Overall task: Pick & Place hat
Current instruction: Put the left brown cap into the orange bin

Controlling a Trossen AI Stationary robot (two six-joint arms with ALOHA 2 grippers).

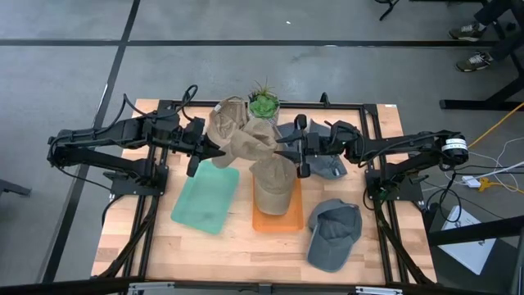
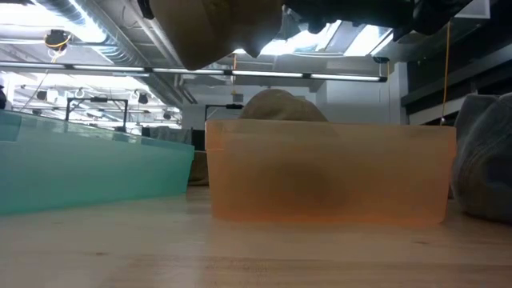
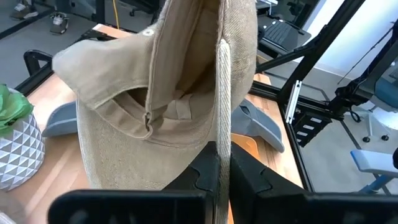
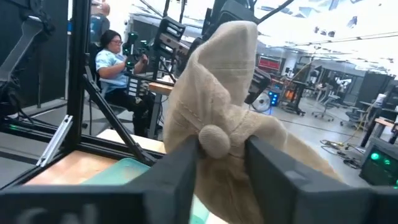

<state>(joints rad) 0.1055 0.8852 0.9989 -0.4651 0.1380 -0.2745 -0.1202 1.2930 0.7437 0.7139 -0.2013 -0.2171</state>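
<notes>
A tan hat (image 1: 248, 141) hangs in the air over the middle of the table, between my two grippers. My left gripper (image 1: 219, 152) comes from the table's left and is shut on it. My right gripper (image 1: 281, 152) comes from the right, and its fingers have closed on the hat's crown. In the low view the hat (image 2: 216, 32) hangs above the bins. A second tan hat (image 1: 273, 188) lies in the orange bin (image 1: 295, 220) just below. My left gripper pinches a stitched edge of the hat (image 3: 222, 118) between its two fingers, coming in about level from the table's left. The edge runs upright through the gap, and the hat hangs clear of the table. My right gripper has the crown's top (image 4: 214, 138), at the button, between its two fingers (image 4: 180, 168). It comes in about level from the table's right, and the cloth fills the gap between the fingers.
A teal bin (image 1: 206, 198) stands left of the orange bin. One grey hat (image 1: 334, 233) lies near the front right, another (image 1: 332, 166) under the right arm. A potted plant (image 1: 264, 103) and one more tan hat (image 1: 228, 113) sit at the far edge.
</notes>
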